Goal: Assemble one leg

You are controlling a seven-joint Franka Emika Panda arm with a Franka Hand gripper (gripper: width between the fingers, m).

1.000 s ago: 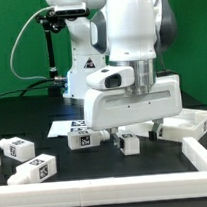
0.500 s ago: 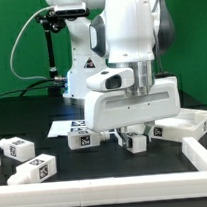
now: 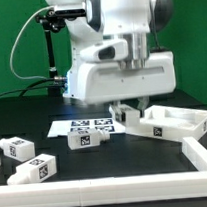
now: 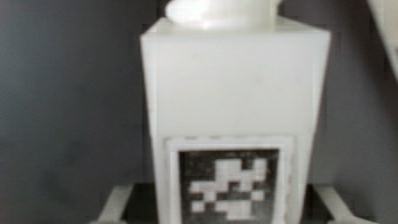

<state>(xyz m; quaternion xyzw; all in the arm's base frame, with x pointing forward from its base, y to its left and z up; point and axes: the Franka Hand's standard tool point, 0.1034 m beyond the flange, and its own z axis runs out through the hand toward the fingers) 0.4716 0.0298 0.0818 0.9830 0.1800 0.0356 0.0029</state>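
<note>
- Since the previous second, my claw [image 3: 124, 111] had risen clear of the tabletop [image 3: 106, 169] and moved slightly left.
- It was clenched on the leg [image 4: 231, 110], carried aloft just beside the tray's left corner.
- Judgement: pickup was complete and seating the leg remained outstanding.
- The spare legs [image 3: 86, 139] lay untouched.
</note>
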